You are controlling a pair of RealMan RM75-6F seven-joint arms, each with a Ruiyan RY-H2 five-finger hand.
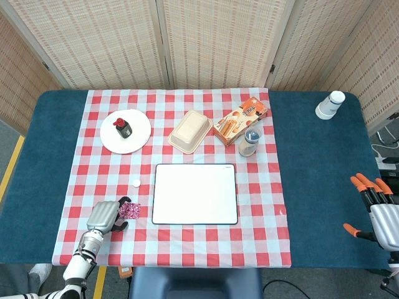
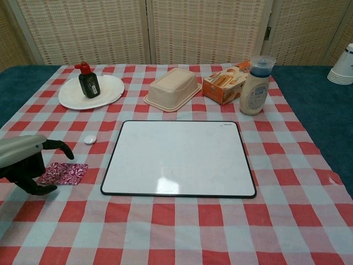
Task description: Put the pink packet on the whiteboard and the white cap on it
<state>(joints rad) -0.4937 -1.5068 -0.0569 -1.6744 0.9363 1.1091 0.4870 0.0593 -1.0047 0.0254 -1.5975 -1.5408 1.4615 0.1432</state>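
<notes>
The pink packet (image 1: 130, 210) (image 2: 65, 173) lies flat on the checked cloth, just left of the whiteboard (image 1: 195, 194) (image 2: 178, 158). My left hand (image 1: 105, 215) (image 2: 25, 163) is over the packet's left end with its fingers spread around it, holding nothing. The small white cap (image 1: 136, 182) (image 2: 90, 140) sits on the cloth a little beyond the packet, near the whiteboard's far-left corner. My right hand (image 1: 378, 208) hangs open off the table's right side, far from everything.
Behind the whiteboard stand a white plate (image 1: 138, 137) with a small dark bottle (image 1: 123, 128), a beige lidded box (image 1: 188, 131), an orange carton (image 1: 241, 118) and a blue-capped bottle (image 1: 250, 142). Stacked paper cups (image 1: 329, 104) sit at the far right.
</notes>
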